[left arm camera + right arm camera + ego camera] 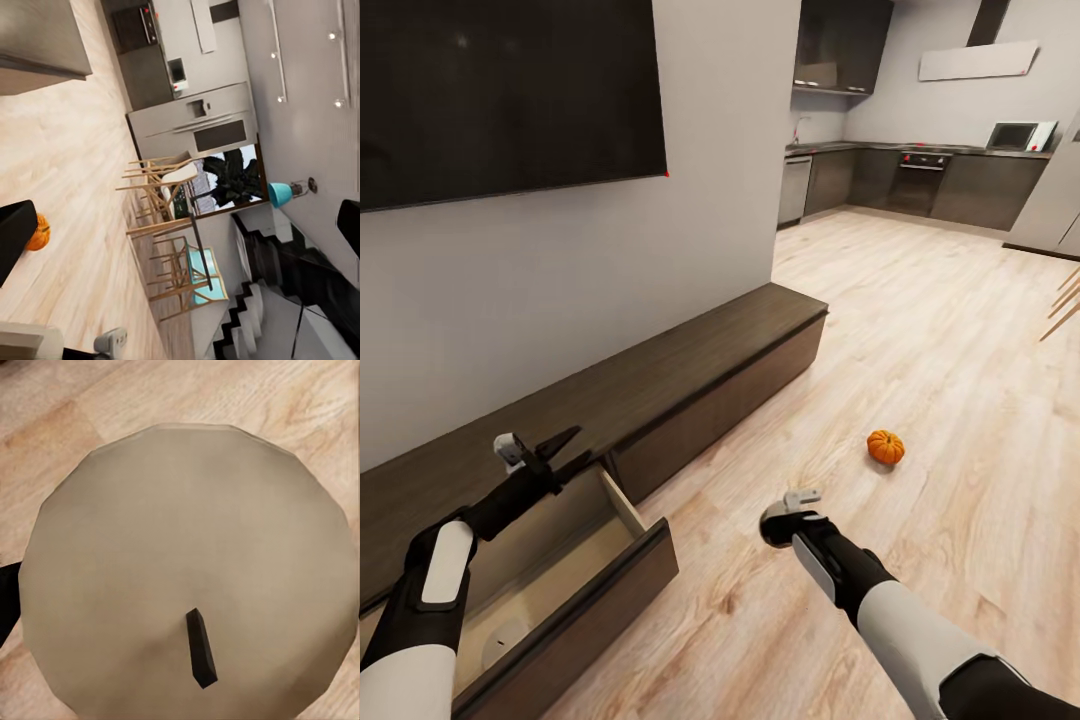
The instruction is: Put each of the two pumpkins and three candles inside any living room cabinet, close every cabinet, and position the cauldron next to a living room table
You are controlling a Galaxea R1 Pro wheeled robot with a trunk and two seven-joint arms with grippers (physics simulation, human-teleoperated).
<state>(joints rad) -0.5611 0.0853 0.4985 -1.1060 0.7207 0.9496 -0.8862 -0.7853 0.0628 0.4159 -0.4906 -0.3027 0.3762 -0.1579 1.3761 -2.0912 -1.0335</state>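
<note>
Right claw (788, 520): clenched on a candle (187, 570), held above the wooden floor (920, 330). Left claw (555, 455): released, fingers spread, above the cabinet (690, 370) beside its pulled-out drawer (575, 590). One pumpkin (885, 446) rests on the floor, well apart from the cabinet.
</note>
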